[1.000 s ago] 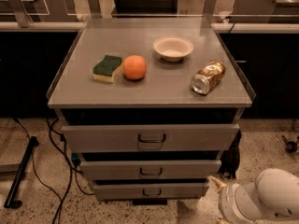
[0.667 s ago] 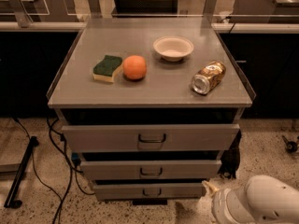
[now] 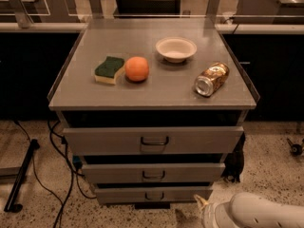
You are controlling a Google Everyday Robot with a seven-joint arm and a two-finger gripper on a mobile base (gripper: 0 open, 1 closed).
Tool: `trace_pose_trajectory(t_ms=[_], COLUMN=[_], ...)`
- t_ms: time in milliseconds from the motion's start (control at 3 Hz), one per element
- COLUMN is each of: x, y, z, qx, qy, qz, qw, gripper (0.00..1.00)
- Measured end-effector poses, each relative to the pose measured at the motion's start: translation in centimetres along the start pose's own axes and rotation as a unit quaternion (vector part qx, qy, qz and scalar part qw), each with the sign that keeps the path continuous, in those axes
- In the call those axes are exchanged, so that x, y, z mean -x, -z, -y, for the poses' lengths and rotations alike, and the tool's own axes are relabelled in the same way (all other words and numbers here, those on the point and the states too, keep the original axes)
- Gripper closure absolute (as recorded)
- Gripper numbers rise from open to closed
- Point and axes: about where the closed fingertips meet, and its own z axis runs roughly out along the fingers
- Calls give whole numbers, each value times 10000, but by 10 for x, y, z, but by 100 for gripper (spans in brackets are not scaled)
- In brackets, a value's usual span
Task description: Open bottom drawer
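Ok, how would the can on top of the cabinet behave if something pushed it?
The can lies on its side, so it would probably roll easily. It looks like a thin drink can, likely light. The raised side rim might stop it. The gripper sits low, right of the bottom drawer.

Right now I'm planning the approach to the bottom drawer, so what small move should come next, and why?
Probably shift the tool left toward the loop handle of the bottom drawer. The tool sits low by the drawer's right end, apart from the handle at its centre, and the drawer looks closed, so nothing can be pulled yet.
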Motion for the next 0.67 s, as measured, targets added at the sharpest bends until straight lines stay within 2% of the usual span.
trace_pose_trajectory(t_ms=[333,667], x=[-18,-48], y=[-51,-110], z=[-4,-16], qx=[205,595], qy=[-145,-492], qz=[121,23], qw=[9996,9970], gripper=[0,0])
